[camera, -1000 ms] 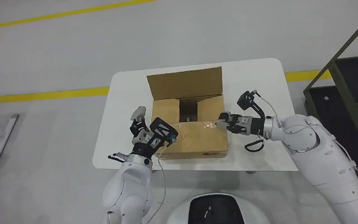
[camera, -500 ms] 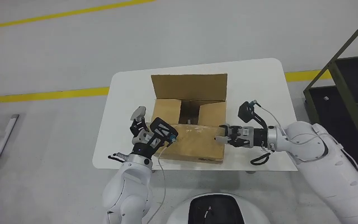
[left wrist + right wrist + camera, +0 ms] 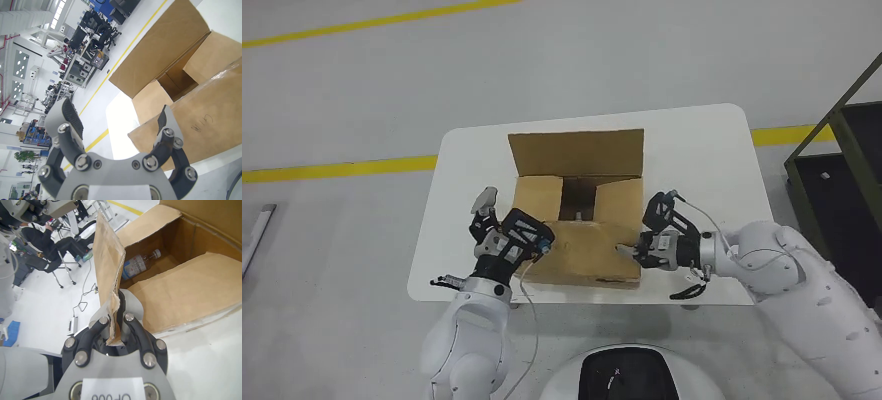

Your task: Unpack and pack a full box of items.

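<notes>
Brown cardboard box is sitting on the bench with its near flap running crosswise between the arms, the right gripper clamping the flap's right end while the left gripper is hanging wide open and empty at its left end.

Box on table; bottle in box; left pincer left of it, right pincer right.

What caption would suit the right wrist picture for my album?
Right gripper pinching a cardboard flap, a bottle lying inside the open box.
</notes>
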Controlling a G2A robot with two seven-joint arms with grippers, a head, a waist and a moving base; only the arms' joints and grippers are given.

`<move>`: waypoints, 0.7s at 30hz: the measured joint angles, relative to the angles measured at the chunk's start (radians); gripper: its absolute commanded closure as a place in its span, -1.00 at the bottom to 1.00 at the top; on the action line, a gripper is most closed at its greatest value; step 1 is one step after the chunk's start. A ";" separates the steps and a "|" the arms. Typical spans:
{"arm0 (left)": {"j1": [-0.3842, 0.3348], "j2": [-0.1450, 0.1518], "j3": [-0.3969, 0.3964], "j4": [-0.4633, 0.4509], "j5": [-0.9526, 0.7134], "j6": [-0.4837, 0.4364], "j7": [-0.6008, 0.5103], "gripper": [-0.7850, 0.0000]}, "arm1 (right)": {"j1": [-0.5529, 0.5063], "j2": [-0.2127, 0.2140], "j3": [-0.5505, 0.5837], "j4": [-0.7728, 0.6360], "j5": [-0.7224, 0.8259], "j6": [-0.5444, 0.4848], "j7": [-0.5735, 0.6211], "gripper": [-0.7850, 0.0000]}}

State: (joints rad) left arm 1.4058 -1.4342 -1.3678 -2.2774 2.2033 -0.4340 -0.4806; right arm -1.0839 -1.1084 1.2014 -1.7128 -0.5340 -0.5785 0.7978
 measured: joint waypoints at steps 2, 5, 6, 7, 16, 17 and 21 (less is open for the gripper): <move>-0.010 -0.002 0.000 -0.019 -0.027 -0.012 -0.027 -1.00 | -0.017 0.002 0.003 -0.041 -0.091 -0.002 -0.053 1.00; -0.037 -0.004 -0.001 -0.049 -0.096 -0.026 -0.080 -1.00 | -0.045 0.007 0.011 -0.099 -0.215 -0.022 -0.117 1.00; -0.048 -0.004 0.001 -0.052 -0.103 -0.032 -0.093 -1.00 | -0.055 0.009 0.014 -0.117 -0.252 -0.028 -0.136 1.00; -0.061 -0.004 0.003 -0.052 -0.103 -0.039 -0.107 -1.00 | -0.070 0.011 0.018 -0.139 -0.296 -0.039 -0.163 1.00; -0.129 -0.003 0.046 -0.010 -0.040 -0.069 -0.190 -1.00 | -0.183 0.027 0.047 -0.239 -0.520 -0.102 -0.305 0.56; -0.135 -0.003 0.052 0.000 -0.032 -0.073 -0.195 -1.00 | -0.189 0.028 0.050 -0.240 -0.526 -0.107 -0.316 0.48; -0.158 -0.001 0.077 0.047 0.003 -0.104 -0.206 -1.00 | -0.210 0.032 0.059 -0.246 -0.547 -0.126 -0.354 0.01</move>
State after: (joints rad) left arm 1.2475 -1.4351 -1.2910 -2.2303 2.2059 -0.5378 -0.6869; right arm -1.2941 -1.0768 1.2603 -1.9590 -1.0806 -0.7048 0.4441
